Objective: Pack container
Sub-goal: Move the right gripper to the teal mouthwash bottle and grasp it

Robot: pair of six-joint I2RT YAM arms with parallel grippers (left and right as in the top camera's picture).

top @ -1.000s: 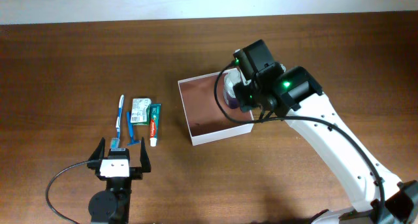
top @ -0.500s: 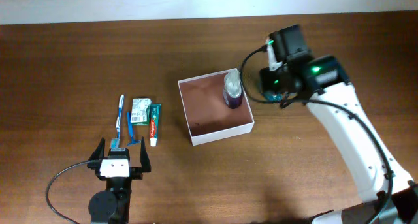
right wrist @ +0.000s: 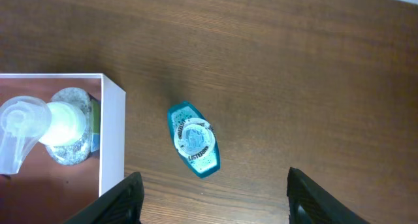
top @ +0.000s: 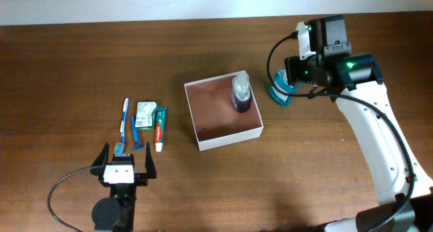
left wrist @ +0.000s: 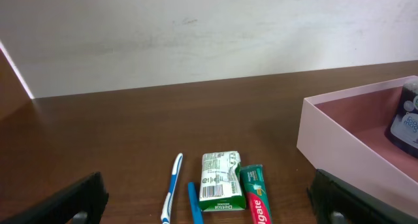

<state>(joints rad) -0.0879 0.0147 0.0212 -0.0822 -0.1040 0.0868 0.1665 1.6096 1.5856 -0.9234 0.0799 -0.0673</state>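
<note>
The container (top: 233, 132) is a square white-walled box with a pinkish-brown inside at the table's middle. A purple pump bottle (top: 241, 92) stands in its far right corner; it also shows in the right wrist view (right wrist: 59, 127). A teal Listerine bottle (top: 279, 90) stands on the table right of the box, seen from above in the right wrist view (right wrist: 193, 140). My right gripper (right wrist: 212, 204) is open and empty above it. A toothbrush (top: 124, 118), blue razor (top: 135, 134), green soap pack (top: 145, 113) and toothpaste tube (top: 160, 128) lie at the left. My left gripper (top: 124, 166) is open, just before them.
The container's pale wall (left wrist: 339, 142) reaches into the right of the left wrist view. A white wall (left wrist: 196, 34) runs behind the table's far edge. The right arm (top: 379, 130) stretches along the right side of the table.
My right gripper has let go of the pump bottle, which now stands in the container, and moved right to above the Listerine bottle. The left arm has not moved.
</note>
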